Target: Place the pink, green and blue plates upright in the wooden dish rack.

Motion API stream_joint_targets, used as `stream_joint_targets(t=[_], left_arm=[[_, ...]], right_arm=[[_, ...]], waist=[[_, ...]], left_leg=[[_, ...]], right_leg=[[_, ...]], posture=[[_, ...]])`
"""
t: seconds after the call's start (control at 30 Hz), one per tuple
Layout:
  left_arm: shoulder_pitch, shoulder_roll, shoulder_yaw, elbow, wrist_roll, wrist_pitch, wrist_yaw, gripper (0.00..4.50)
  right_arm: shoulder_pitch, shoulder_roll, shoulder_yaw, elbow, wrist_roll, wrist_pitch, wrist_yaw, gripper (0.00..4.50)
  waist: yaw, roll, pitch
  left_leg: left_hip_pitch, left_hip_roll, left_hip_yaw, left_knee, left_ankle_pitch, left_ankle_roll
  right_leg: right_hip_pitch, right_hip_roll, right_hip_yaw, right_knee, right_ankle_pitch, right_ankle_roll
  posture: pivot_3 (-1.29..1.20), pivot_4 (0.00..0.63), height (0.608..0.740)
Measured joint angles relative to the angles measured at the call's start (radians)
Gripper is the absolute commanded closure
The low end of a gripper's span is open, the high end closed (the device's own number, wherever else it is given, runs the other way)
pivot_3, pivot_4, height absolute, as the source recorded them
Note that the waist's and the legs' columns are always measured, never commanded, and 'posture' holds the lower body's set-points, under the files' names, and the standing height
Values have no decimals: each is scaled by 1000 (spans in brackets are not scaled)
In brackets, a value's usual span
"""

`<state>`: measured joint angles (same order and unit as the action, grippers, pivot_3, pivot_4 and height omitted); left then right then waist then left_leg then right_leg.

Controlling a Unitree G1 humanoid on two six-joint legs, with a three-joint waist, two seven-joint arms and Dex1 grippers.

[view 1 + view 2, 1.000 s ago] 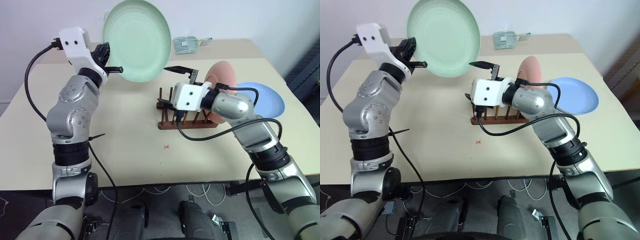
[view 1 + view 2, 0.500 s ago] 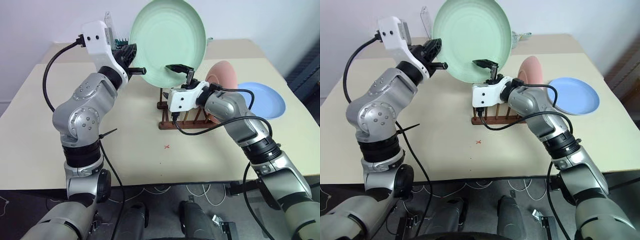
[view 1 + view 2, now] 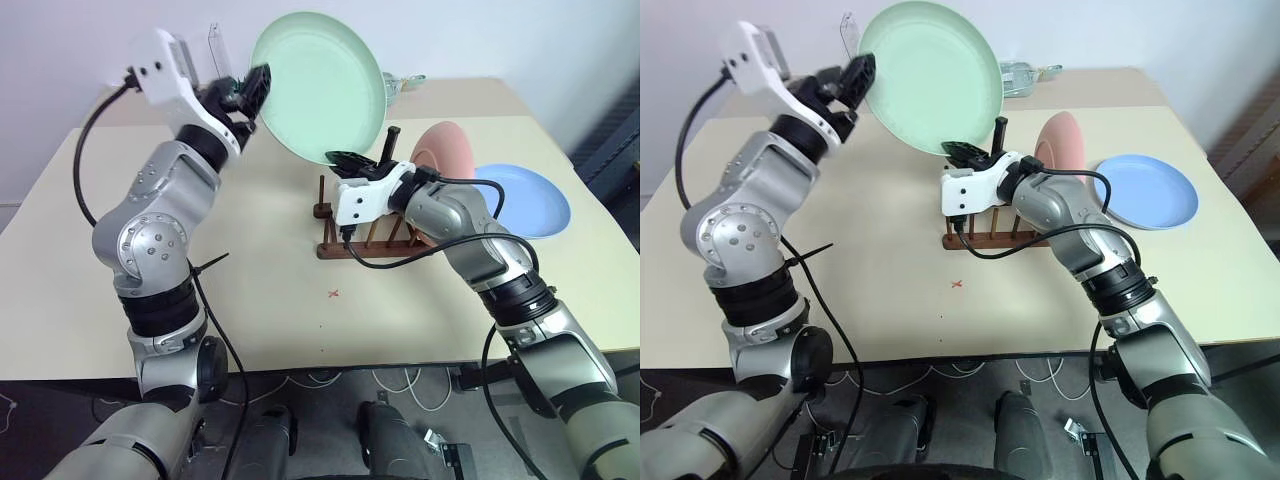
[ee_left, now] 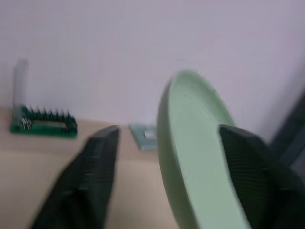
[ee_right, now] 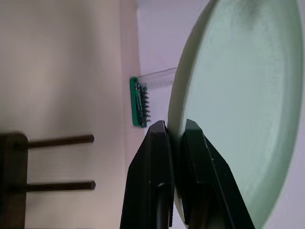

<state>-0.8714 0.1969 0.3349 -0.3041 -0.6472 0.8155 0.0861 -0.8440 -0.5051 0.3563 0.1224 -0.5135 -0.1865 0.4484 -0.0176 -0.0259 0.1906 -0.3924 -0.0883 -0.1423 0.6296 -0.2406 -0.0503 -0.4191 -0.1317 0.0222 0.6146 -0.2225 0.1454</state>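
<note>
1. Two grippers meet at the green plate (image 3: 318, 85), which is held up in the air above the table (image 3: 260, 300), tilted on edge with its hollow face turned toward the camera and to the right.
2. Right gripper (image 5: 175, 138): its black fingers are pinched on the plate's lower rim, one on each face.
3. Left gripper (image 4: 162, 157): fingers spread wide, standing off either face of the plate's upper-left rim with a gap on both sides.
4. Below the plate, the wooden dish rack (image 3: 372, 238) sits mid-table, its long axis running left to right and its pegs upright.
5. One pink plate (image 3: 447, 155) stands on edge at the rack's right end; the slots to its left are free.
6. Lying flat on the table just right of the rack is the blue plate (image 3: 530, 200), near the table's right edge.
7. Much bare tabletop lies in front of and to the left of the rack.
</note>
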Motion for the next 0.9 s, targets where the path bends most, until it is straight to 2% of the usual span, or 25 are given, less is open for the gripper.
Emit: stream_joint_targets(t=[0.03,0.17,0.27,0.37,0.47,0.57,0.7,0.9], left_arm=[[-1,13,8,9,7,-19,-2,398],[65,179,53,90,67,-94,-80,398],[258,323,19,97,123,-169,-249,398],[421,353,-35,94,124,-175,-397,398],[511,381,-70,46,94,-171,-507,398],[635,430,-135,-76,87,-188,-632,398],[678,425,-229,-86,100,-191,-687,398],[674,370,-324,-104,114,-192,-697,398]], right_arm=[[1,11,-14,-2,23,10,6,4500],[7,66,-119,-91,215,107,64,4500],[27,148,-236,-235,481,303,123,4500],[43,208,-361,-400,778,557,128,4500],[62,211,-441,-521,1015,771,109,4500],[154,187,-556,-603,1248,956,49,4500],[239,148,-608,-622,1364,1072,-27,4500],[320,96,-608,-599,1377,1097,-57,4500]], waist=[[0,0,0],[-5,0,0],[-9,1,0],[6,1,0],[8,1,0],[6,4,-1],[4,7,0],[2,7,0]], left_leg=[[0,0,0,0,0,0],[0,1,0,-2,0,0],[0,1,0,-3,0,0],[-1,1,-2,-2,-3,5],[-1,1,-2,-2,-4,7],[0,2,-1,-3,-4,7],[1,5,1,-2,-4,7],[0,6,3,-2,-4,7]], right_leg=[[0,0,0,0,0,0],[-1,1,1,0,0,0],[-2,2,2,0,0,-1],[-2,2,1,0,0,-1],[-2,2,1,0,2,-3],[-1,1,2,-1,1,-4],[-2,4,2,0,2,-5],[-2,4,2,0,2,-4]], posture=[[0,150,740],[0,150,740],[0,150,740],[0,150,740],[0,150,740],[0,150,740],[0,150,740],[0,150,740]])
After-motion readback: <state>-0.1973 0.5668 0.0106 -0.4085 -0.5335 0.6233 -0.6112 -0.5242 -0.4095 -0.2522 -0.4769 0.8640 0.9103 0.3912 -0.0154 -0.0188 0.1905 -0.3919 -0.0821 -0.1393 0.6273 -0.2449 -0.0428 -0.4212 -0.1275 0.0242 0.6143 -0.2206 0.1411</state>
